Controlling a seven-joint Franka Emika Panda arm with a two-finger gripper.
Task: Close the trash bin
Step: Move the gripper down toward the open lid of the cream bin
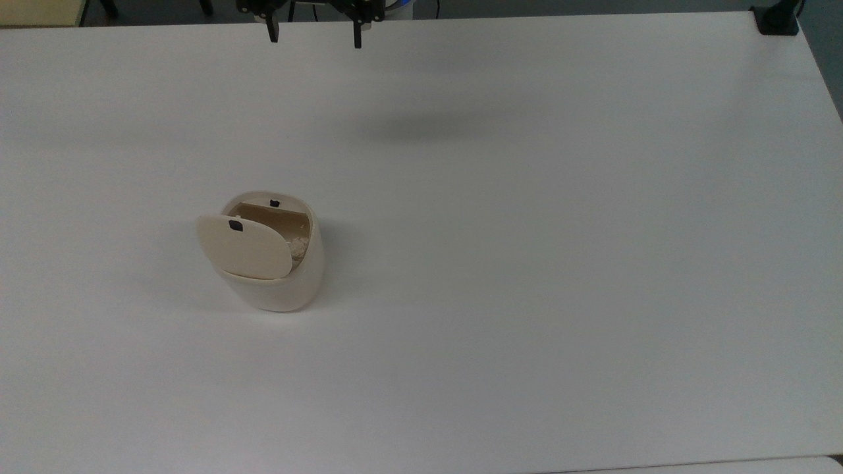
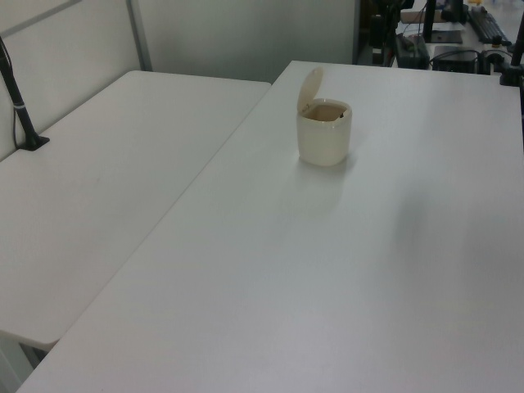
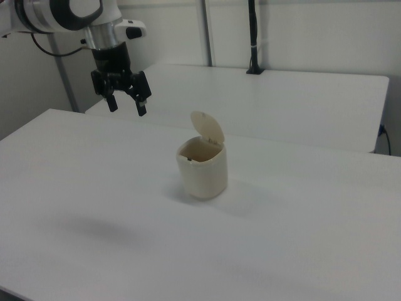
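Note:
The cream-white trash bin (image 1: 276, 276) (image 2: 324, 135) (image 3: 202, 168) stands on the white table with its hinged lid (image 1: 244, 249) (image 2: 309, 86) (image 3: 208, 128) raised upright. The brownish inside shows, with something pale in it. A small black tab sits on the lid and another on the rim. My gripper (image 1: 315, 36) (image 3: 127, 108) hangs open, high above the table at the top view's upper edge. It is well apart from the bin and holds nothing.
The bin's table (image 1: 527, 263) is a wide white surface. A second white table (image 2: 98, 188) (image 3: 301, 100) adjoins it. Black camera posts (image 1: 777, 16) (image 2: 20, 115) (image 3: 254, 37) stand clamped at table edges.

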